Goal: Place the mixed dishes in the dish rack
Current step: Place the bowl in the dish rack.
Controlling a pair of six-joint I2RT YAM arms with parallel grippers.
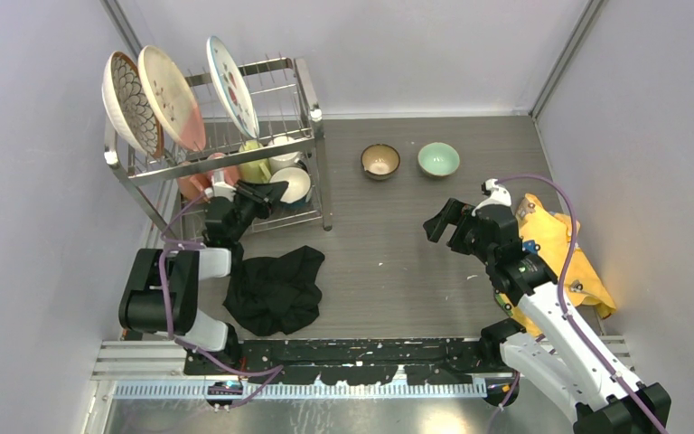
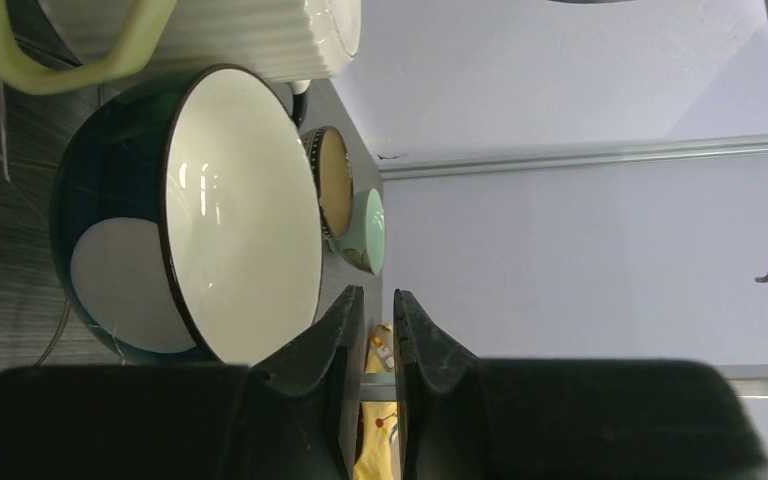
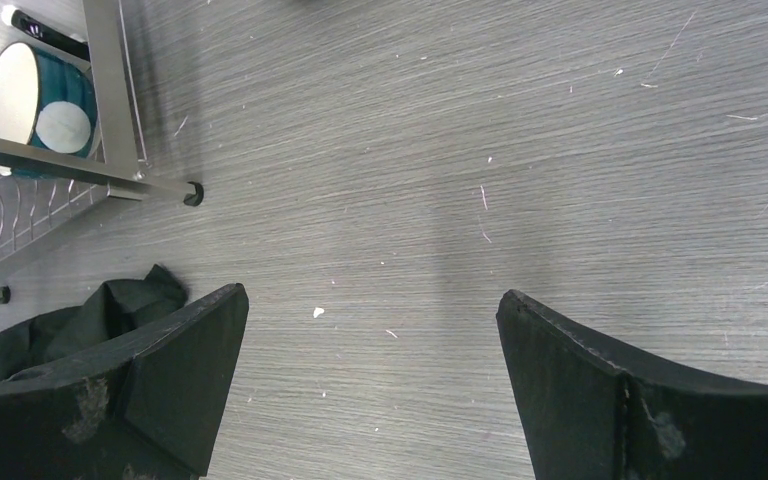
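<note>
The left gripper [image 2: 377, 296] stands a slit apart, empty, the bowl [image 2: 240, 200] rim just beside its fingers. The right gripper [image 3: 370, 300] gapes empty over the grey table [image 3: 480, 130], the rack [image 3: 105, 80] foot beyond one finger.

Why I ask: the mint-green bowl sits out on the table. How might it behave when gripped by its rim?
The mint-green bowl looks like glossy glazed ceramic: probably rigid, breakable, and slippery in a rim pinch. It stands mouth-up on the flat table, so it should slide rather than roll if nudged, perhaps into the brown bowl beside it.
</note>
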